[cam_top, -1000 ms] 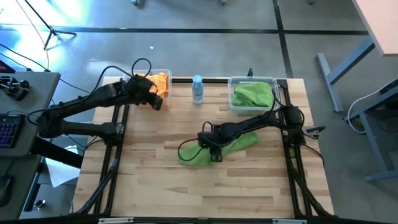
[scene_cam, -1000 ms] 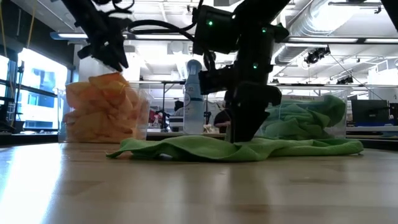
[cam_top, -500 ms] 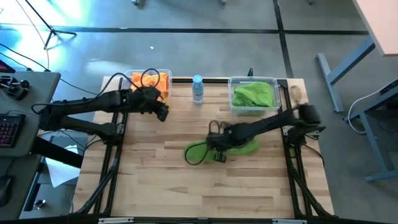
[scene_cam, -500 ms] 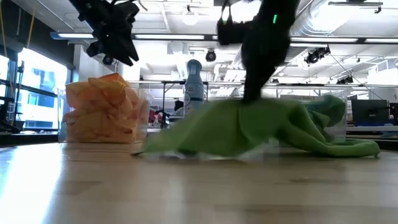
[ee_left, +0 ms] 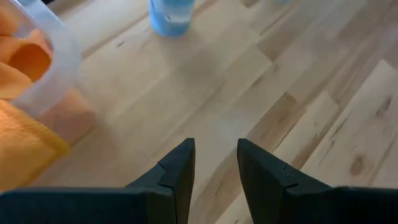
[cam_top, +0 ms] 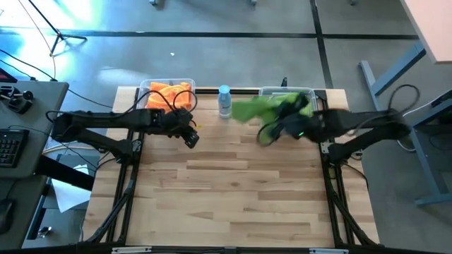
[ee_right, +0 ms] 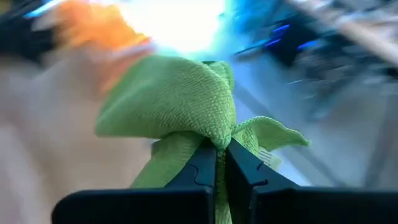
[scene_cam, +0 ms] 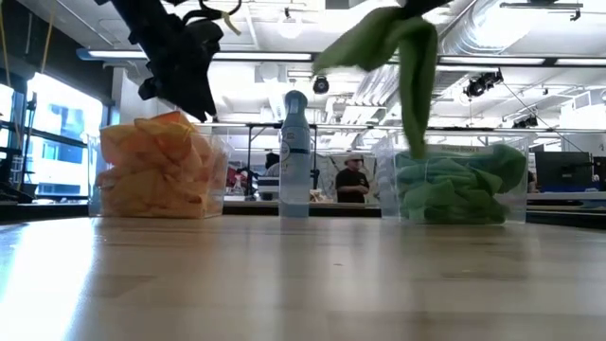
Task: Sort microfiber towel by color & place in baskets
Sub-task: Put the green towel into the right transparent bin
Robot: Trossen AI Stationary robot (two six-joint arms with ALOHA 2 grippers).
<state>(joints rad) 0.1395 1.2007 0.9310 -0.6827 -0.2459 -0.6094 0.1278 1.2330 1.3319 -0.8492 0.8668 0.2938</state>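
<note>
Now, right hand [ee_right: 221, 163]: pinching a green microfiber towel [cam_top: 263, 109] between closed fingers, lifting it clear of the tabletop [cam_top: 233, 183] near the far right corner.
Green towel: dangling in the air just beside the right basket [scene_cam: 511, 194], one end draping toward the blue-capped bottle [cam_top: 224, 101].
Right basket: sitting at the far edge, holding other green towels [scene_cam: 454, 185].
Left hand [ee_left: 216, 165]: hovering empty with fingers parted, just in front of the left basket [cam_top: 150, 87].
Left basket: sitting at the far left corner, holding orange towels [scene_cam: 156, 166].
Bottle: standing upright at the far edge between both baskets.
</note>
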